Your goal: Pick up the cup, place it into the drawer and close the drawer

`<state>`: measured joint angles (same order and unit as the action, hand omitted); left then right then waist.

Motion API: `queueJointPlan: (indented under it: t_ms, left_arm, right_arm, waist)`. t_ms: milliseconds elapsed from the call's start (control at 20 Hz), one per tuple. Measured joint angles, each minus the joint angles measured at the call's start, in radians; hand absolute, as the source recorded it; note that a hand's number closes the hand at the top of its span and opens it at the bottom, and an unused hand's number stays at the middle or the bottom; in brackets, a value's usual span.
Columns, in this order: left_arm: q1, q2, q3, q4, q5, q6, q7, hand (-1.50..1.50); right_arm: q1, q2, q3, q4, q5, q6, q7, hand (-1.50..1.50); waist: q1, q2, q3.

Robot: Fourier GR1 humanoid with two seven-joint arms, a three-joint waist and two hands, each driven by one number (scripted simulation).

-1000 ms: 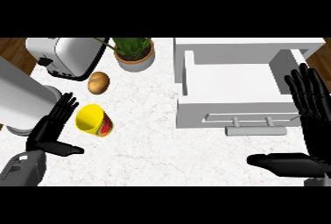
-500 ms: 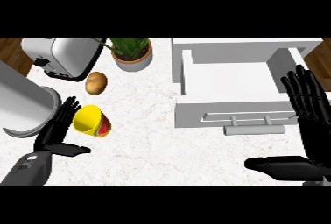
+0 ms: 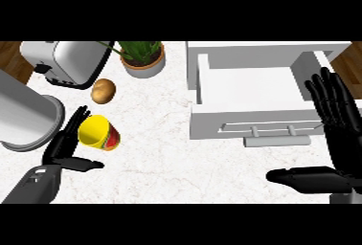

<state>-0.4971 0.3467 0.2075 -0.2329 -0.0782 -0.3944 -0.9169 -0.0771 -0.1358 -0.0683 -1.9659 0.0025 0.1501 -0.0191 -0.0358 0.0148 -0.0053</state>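
We see bare surface (image 3: 166, 143) running from the cup (image 3: 99, 133) across to the open drawer (image 3: 247, 91), with nothing lying between them. The drawer's inside is open from above. Crowding the cup's far side are a potato (image 3: 104, 90), a toaster (image 3: 67, 60) and a potted plant (image 3: 143, 56); a grey cylinder (image 3: 25, 119) stands just beside our left hand (image 3: 65, 146).

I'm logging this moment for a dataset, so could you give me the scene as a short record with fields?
cup: yellow cup on the counter, not yet picked up
left hand: left hand open, just left of the cup
right hand: right hand open, at the view's right edge
drawer: white drawer open, nothing visible inside
other items: toaster, potato, potted plant, grey canister
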Motion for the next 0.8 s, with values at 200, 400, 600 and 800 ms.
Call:
queueJointPlan:
  t_ms: [200, 400, 600, 800]
  left_arm:
    - [-0.016, -0.001, -0.004, 0.013, -0.006, -0.003, -0.008, -1.50]
    - [-0.034, -0.007, -0.001, 0.026, -0.002, -0.010, -0.009, -1.50]
    - [-0.036, -0.032, 0.001, 0.027, 0.006, -0.023, -0.010, -1.50]
    - [-0.043, -0.055, -0.001, 0.022, 0.013, -0.048, -0.002, -1.50]
  right_arm:
    - [-0.025, 0.006, 0.000, 0.032, 0.004, -0.006, -0.003, -1.50]
    - [-0.016, 0.006, 0.003, 0.019, -0.002, 0.000, 0.005, -1.50]
    - [-0.024, -0.004, -0.014, 0.024, -0.012, 0.005, 0.006, -1.50]
    - [-0.018, -0.002, -0.012, 0.030, -0.010, 0.008, -0.005, -1.50]
  waist:
    - [0.001, 0.001, 0.000]
    - [-0.003, 0.001, 0.000]
    - [-0.003, 0.001, 0.000]
    - [-0.004, 0.002, -0.001]
